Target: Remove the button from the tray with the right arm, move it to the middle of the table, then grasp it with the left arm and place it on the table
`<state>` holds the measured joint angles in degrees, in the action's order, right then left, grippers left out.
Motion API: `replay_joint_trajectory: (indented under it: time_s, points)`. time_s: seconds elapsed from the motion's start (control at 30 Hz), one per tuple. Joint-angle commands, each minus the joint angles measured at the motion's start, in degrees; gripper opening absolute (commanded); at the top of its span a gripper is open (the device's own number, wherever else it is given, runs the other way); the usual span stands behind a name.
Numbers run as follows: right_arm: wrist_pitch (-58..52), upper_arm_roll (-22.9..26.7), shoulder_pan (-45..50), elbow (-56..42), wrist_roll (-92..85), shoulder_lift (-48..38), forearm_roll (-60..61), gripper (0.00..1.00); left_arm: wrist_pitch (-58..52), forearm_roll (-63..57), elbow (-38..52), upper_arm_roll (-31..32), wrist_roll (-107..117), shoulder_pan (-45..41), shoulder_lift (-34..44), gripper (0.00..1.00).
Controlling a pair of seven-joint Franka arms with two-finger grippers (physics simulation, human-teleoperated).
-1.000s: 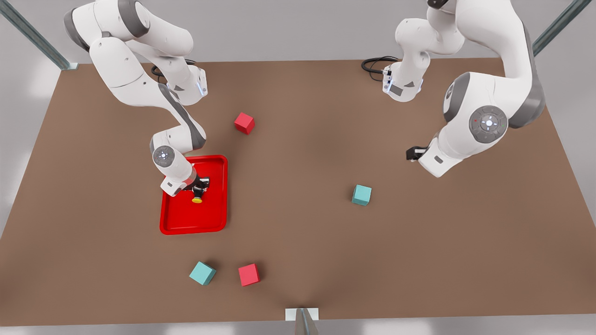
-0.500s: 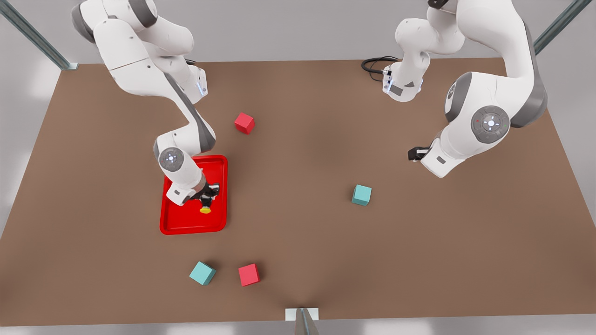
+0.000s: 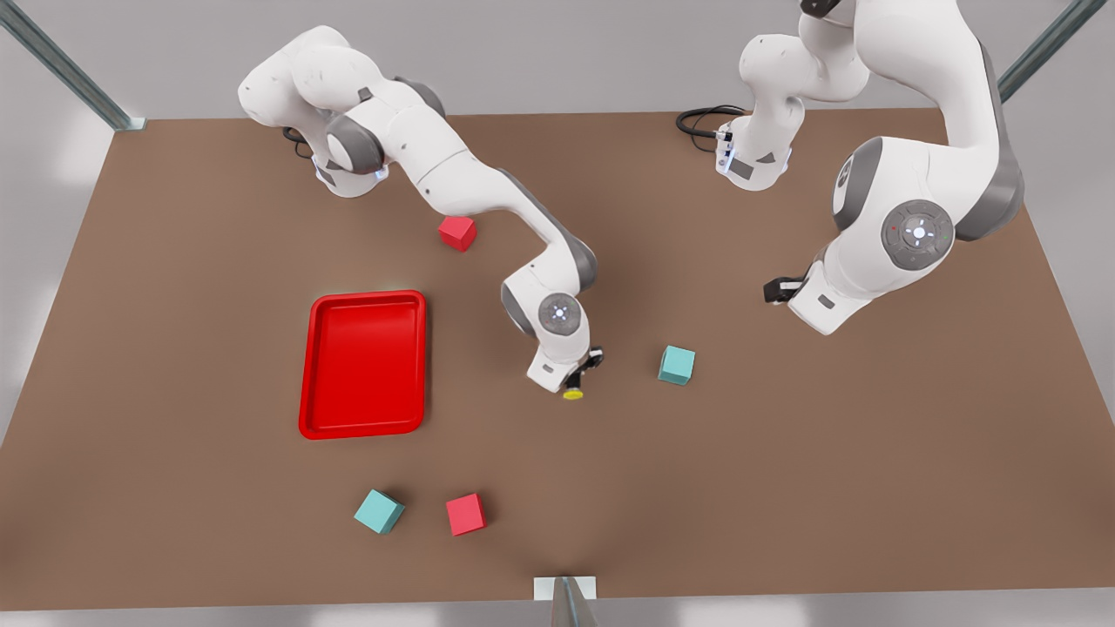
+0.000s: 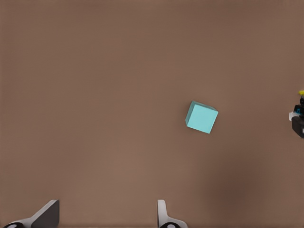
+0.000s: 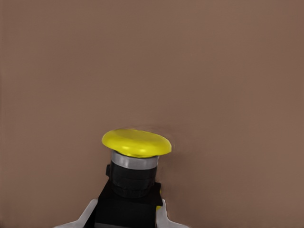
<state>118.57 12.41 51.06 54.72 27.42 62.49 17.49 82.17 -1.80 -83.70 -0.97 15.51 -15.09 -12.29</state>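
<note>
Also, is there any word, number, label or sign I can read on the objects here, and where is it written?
None: no readable text on the button, the tray, the cubes or the table.
The round joint caps on both arms bear small light marks, too small to read.

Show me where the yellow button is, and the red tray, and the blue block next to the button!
button (image 5: 136,142): right wrist view, on its yellow cap.
tray (image 3: 366,359): front view, on its bare red floor.
teal cube (image 3: 677,364): front view, on its top face.
</note>
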Motion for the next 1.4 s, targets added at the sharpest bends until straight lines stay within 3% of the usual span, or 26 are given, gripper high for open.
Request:
replay_joint_trajectory:
  time_s: [0.0,0.2,0.23,0.27,0.4,0.47,0.5,0.57,0.63,0.7,0.73,0.83,0.87,0.93,0.97,1.13,1.37]
  points:
    - [-1.68,-0.19,0.8,-2.78,17.32,2.29,1.75,0.48,-0.08,-0.04,0.03,0.0,0.49,-0.03,0.07,1.0]
    - [1.93,-0.9,0.8,-2.87,22.68,4.49,1.75,0.5,0.18,-0.04,0.03,0.0,0.49,0.06,0.07,1.0]
    - [2.72,-0.9,0.8,-2.87,23.47,4.66,1.75,0.53,0.18,-0.04,0.03,0.0,0.49,0.06,0.07,1.0]
    - [2.8,-0.9,0.8,-2.87,23.74,4.92,1.75,1.0,0.18,-0.04,0.03,0.0,0.49,0.06,-0.02,1.0]
    - [1.58,-0.81,0.71,-2.69,23.82,3.7,1.75,1.0,0.09,-0.04,0.03,0.0,0.49,-0.03,0.07,1.0]
    - [-0.54,-0.63,0.36,-1.64,23.82,-2.1,2.02,1.0,-0.25,0.04,1.6,0.09,0.66,-0.47,0.07,1.0]
    - [-0.54,-0.9,-0.08,3.63,23.74,-7.37,2.37,1.0,-0.52,0.31,4.85,0.7,3.56,-1.44,0.07,1.0]
    - [-0.36,-0.99,-2.71,28.02,13.04,-26.06,1.41,1.0,-0.87,0.48,9.15,5.09,15.5,-7.4,-0.72,1.0]
    - [-0.18,-0.9,-10.35,49.67,-1.2,-43.74,-3.6,1.0,-0.17,0.66,13.81,5.45,29.56,-16.8,-3.35,1.0]
    - [-2.55,-0.54,-20.37,57.16,-8.26,-51.5,-7.64,1.0,5.01,1.54,18.83,5.8,44.87,-23.58,-11.35,1.0]
    - [-8.0,-0.81,-24.51,56.46,-9.49,-52.29,-12.83,1.0,7.56,1.89,19.1,5.8,45.58,-23.76,-13.2,1.0]
    - [-17.32,-0.9,-29.43,49.96,-18.8,-54.31,-13.36,1.0,15.73,3.74,19.1,5.1,44.87,-22.62,-21.11,1.0]
    - [-18.64,-4.41,-34.17,49.87,-19.86,-56.33,-14.24,1.0,16.97,3.21,19.1,3.87,43.65,-22.44,-23.22,1.0]
    - [-22.42,-17.85,-47.89,48.55,-24.34,-59.06,-17.84,1.0,19.95,0.22,18.92,2.81,43.38,-22.44,-27.0,1.0]
    - [-24.88,-19.88,-50.09,46.53,-24.52,-59.15,-18.64,1.0,22.24,0.05,18.75,2.9,43.03,-22.44,-28.14,1.0]
    - [-26.55,-19.88,-52.2,41.7,-24.69,-57.48,-18.72,1.0,31.21,-0.04,19.1,2.81,39.6,-22.53,-33.06,1.0]
    - [-26.46,-19.44,-52.55,35.1,-24.25,-51.85,-20.74,1.0,35.69,-0.13,19.01,2.9,38.2,-22.97,-34.82,1.0]
